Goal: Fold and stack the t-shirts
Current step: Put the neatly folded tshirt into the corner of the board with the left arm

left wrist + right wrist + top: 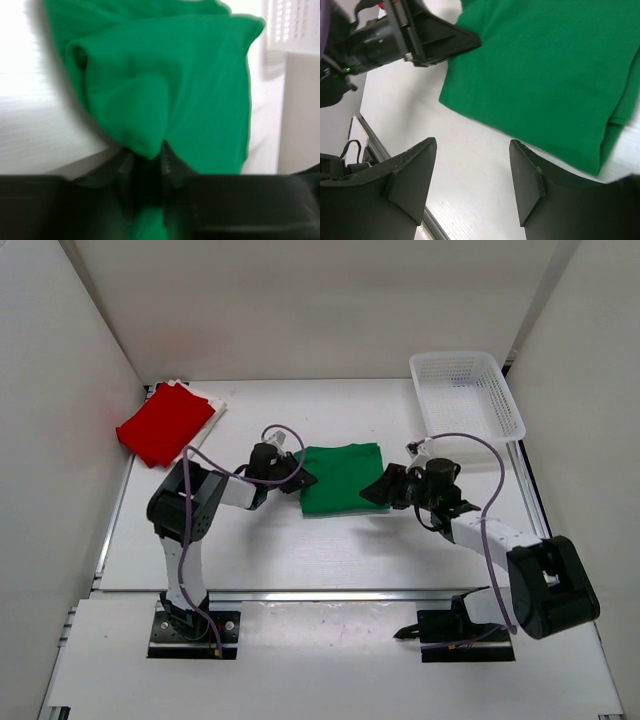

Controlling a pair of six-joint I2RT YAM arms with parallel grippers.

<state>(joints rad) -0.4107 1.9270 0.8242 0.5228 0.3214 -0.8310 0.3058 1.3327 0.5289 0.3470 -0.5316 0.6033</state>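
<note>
A fold of the green t-shirt (190,90) dips between the fingers of the left gripper (145,161), which clamp it. The right gripper (472,145) gapes empty, with the shirt's edge just ahead. Far off the left gripper's outer side, the red t-shirt (165,425) hides most of the white t-shirt (216,406).

You have a white plastic lattice basket (467,390) standing upright, mouth up, at the far right corner of the white bench (300,550), close to the right wall. In the left wrist view it shows only as a blurred grid at the top right. White walls (60,440) close the bench in on the left, far and right sides. A silver rail (330,595) runs along the bench's near edge, with a white panel (330,660) just beyond it, nearer you.
</note>
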